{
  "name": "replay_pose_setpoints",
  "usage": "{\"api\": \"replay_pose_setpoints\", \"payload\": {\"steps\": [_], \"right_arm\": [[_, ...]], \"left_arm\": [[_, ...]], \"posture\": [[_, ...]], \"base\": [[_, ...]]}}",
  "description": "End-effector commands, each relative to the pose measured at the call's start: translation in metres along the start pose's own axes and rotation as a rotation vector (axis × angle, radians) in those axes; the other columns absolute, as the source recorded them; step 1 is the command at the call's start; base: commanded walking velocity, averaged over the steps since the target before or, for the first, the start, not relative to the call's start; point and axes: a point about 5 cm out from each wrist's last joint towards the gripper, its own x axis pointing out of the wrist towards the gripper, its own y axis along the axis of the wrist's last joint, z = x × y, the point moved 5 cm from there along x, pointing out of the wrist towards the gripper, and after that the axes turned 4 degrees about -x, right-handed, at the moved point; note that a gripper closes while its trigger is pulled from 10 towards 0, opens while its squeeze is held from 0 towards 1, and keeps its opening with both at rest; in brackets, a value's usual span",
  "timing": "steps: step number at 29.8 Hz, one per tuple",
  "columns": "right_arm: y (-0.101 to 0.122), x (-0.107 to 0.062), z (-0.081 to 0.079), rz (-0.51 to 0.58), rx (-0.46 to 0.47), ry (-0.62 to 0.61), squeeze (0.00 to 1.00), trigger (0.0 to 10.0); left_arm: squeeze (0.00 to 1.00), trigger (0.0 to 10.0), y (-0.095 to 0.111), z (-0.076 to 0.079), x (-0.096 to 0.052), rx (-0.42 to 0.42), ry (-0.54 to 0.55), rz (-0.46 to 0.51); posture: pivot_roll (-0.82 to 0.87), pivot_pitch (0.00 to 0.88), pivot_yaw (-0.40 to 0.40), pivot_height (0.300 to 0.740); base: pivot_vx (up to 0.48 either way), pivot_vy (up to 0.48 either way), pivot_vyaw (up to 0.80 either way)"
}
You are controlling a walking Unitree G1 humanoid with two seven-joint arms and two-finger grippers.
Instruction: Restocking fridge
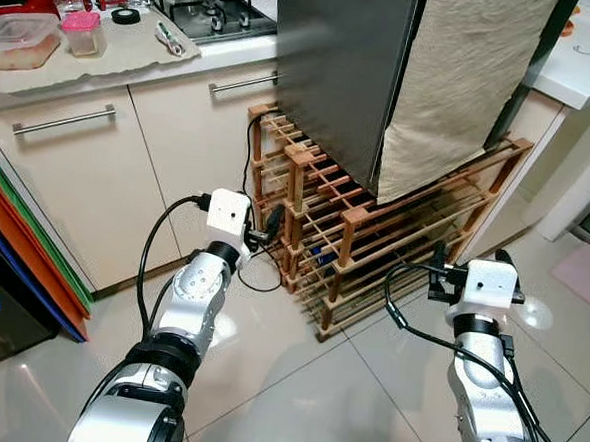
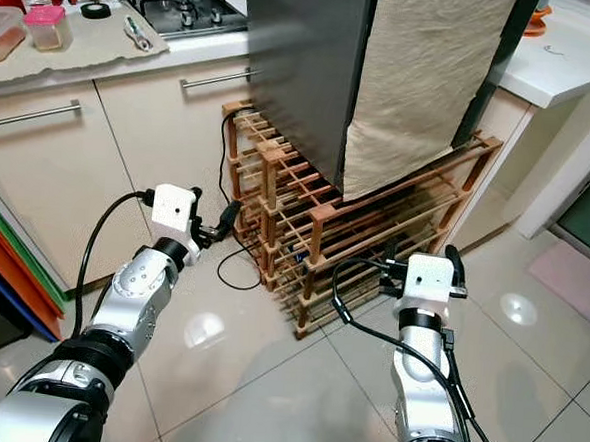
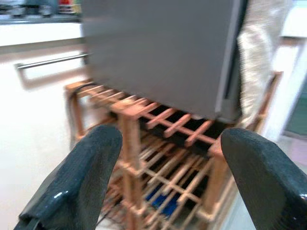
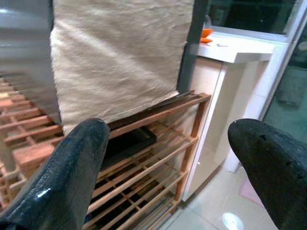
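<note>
A grey fridge (image 1: 344,74) stands on a wooden slatted rack (image 1: 354,245), and a beige cloth (image 1: 464,81) hangs down its front. My left gripper (image 1: 270,221) is held low near the rack's left corner. In the left wrist view it (image 3: 168,143) is open, with nothing between its fingers, and faces the rack and the fridge's underside. My right gripper (image 1: 470,260) hovers before the rack's right part. In the right wrist view it (image 4: 168,139) is open and empty, pointing at the cloth's lower edge.
A kitchen counter (image 1: 135,46) at the left carries a plastic container (image 1: 21,39), a pink-lidded jar (image 1: 83,33) and a gas hob (image 1: 208,10). A black cable (image 1: 261,279) loops on the tiled floor by the rack. A white counter (image 1: 585,68) stands at the right.
</note>
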Motion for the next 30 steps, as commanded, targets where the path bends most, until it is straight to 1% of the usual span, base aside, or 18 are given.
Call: {"api": "replay_pose_setpoints", "payload": {"steps": [1, 8, 9, 10, 11, 15, 17, 18, 20, 22, 23, 24, 25, 26, 27, 28, 29, 30], "right_arm": [[0.005, 0.003, 0.003, 0.017, -0.008, -0.012, 0.0, 10.0], [0.01, 0.004, 0.005, 0.036, -0.013, -0.022, 0.0, 10.0], [0.02, 0.01, 0.012, 0.062, -0.004, -0.051, 0.0, 10.0], [0.024, 0.012, 0.016, 0.071, 0.004, -0.065, 0.0, 10.0], [0.026, 0.014, 0.018, 0.074, 0.01, -0.073, 0.0, 10.0], [0.032, 0.012, 0.021, 0.094, 0.014, -0.067, 0.0, 10.0], [0.028, -0.008, 0.019, 0.089, 0.016, 0.005, 0.0, 10.0], [0.028, -0.008, 0.019, 0.089, 0.016, 0.005, 0.0, 10.0], [0.014, -0.039, 0.014, 0.044, 0.02, 0.078, 0.0, 10.0], [0.005, -0.064, 0.009, 0.01, 0.02, 0.124, 0.0, 10.0], [0.004, -0.073, 0.01, 0.003, 0.013, 0.13, 0.0, 10.0], [0.004, -0.073, 0.01, 0.003, 0.013, 0.13, 0.0, 10.0], [0.004, -0.077, 0.011, 0.0, 0.007, 0.131, 0.0, 10.0], [0.004, -0.077, 0.011, 0.0, 0.007, 0.131, 0.0, 10.0], [0.003, -0.082, 0.014, -0.007, 0.002, 0.119, 0.0, 10.0], [0.003, -0.084, 0.017, -0.005, -0.005, 0.105, 0.0, 10.0], [0.006, -0.084, 0.02, -0.002, -0.006, 0.084, 0.0, 10.0], [0.006, -0.084, 0.02, -0.002, -0.006, 0.084, 0.0, 10.0]], "left_arm": [[0.0, 10.0, 0.013, 0.006, 0.005, 0.001, -0.035, 0.045], [0.0, 10.0, 0.018, 0.006, 0.007, 0.004, -0.036, 0.055], [0.0, 10.0, 0.023, 0.01, 0.012, 0.003, -0.04, 0.058], [0.0, 10.0, 0.024, 0.011, 0.014, 0.005, -0.044, 0.051], [0.0, 10.0, 0.025, 0.012, 0.015, 0.007, -0.047, 0.045], [0.0, 10.0, 0.027, 0.01, 0.015, 0.034, -0.047, 0.042], [0.0, 10.0, 0.01, -0.004, 0.005, 0.049, -0.051, -0.068], [0.0, 10.0, 0.01, -0.004, 0.005, 0.049, -0.051, -0.068], [0.0, 10.0, -0.006, -0.013, -0.013, 0.053, -0.086, -0.145], [0.0, 10.0, -0.013, -0.011, -0.03, 0.073, -0.136, -0.155], [0.0, 10.0, -0.009, -0.004, -0.04, 0.071, -0.194, -0.121], [0.0, 10.0, -0.009, -0.004, -0.04, 0.071, -0.194, -0.121], [0.0, 10.0, -0.005, 0.002, -0.046, 0.067, -0.234, -0.096], [0.0, 10.0, -0.005, 0.002, -0.046, 0.067, -0.234, -0.096], [0.0, 10.0, 0.004, 0.01, -0.052, 0.041, -0.286, -0.049], [0.0, 10.0, 0.013, 0.017, -0.055, 0.002, -0.32, -0.012], [0.0, 10.0, 0.023, 0.023, -0.053, -0.013, -0.337, 0.022], [0.0, 10.0, 0.023, 0.023, -0.053, -0.013, -0.337, 0.022]], "posture": [[0.03, 0.0, 0.045, 0.74], [0.03, 0.0, 0.044, 0.74], [0.03, 0.0, 0.045, 0.74], [0.03, 0.0, 0.045, 0.74], [0.03, 0.0, 0.045, 0.74], [0.03, 0.0, 0.042, 0.74], [0.03, 0.0, 0.038, 0.74], [0.03, 0.0, 0.038, 0.74], [0.02, 0.0, 0.036, 0.74], [0.01, 0.0, 0.036, 0.74], [0.0, 0.0, 0.036, 0.74], [0.0, 0.0, 0.036, 0.74], [0.0, 0.0, 0.036, 0.74], [0.0, 0.0, 0.036, 0.74], [0.0, 0.0, 0.036, 0.74], [-0.01, 0.0, 0.037, 0.74], [-0.01, 0.0, 0.038, 0.74], [-0.01, 0.0, 0.038, 0.74]], "base": [[0.48, 0.0, 0.0], [0.471, 0.0, 0.0], [0.469, 0.0, 0.0], [0.469, 0.0, 0.0], [0.469, 0.0, 0.0], [0.0, 0.0, 0.0], [0.0, 0.0, 0.0], [0.0, 0.0, 0.0], [0.0, 0.0, 0.0], [0.0, 0.0, 0.0], [0.0, 0.0, 0.0], [0.0, 0.0, 0.0], [0.0, 0.0, 0.0], [0.0, 0.0, 0.0], [0.0, 0.0, 0.0], [0.0, 0.0, 0.0], [0.364, 0.0, 0.0], [0.364, 0.0, 0.0]]}}
